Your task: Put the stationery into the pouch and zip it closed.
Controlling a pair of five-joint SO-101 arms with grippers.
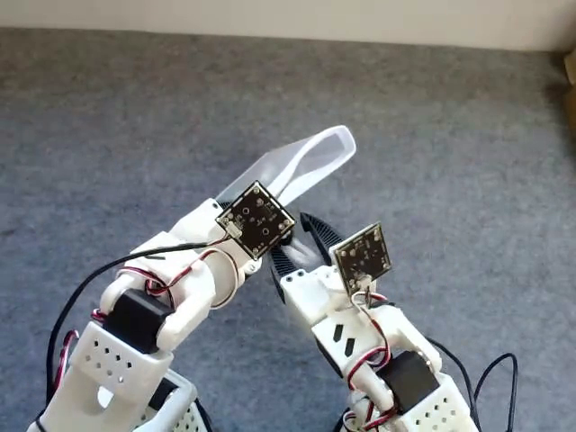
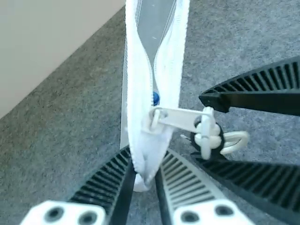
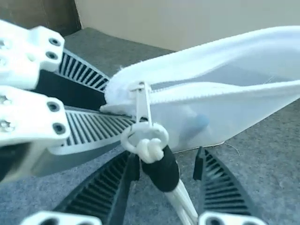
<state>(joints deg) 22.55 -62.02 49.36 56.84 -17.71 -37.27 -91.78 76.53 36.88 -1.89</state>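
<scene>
On grey carpet (image 1: 450,117), the left gripper (image 2: 146,157) pinches the pouch (image 1: 306,166); the right gripper (image 3: 166,159), jaws spread, should clamp the zip pull (image 3: 142,105), drawing toward one o'clock.

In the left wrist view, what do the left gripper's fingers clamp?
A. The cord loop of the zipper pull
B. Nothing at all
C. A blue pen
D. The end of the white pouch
D: the left gripper is shut on the end of the pouch, and the zipper pull lies off to its side.
</scene>
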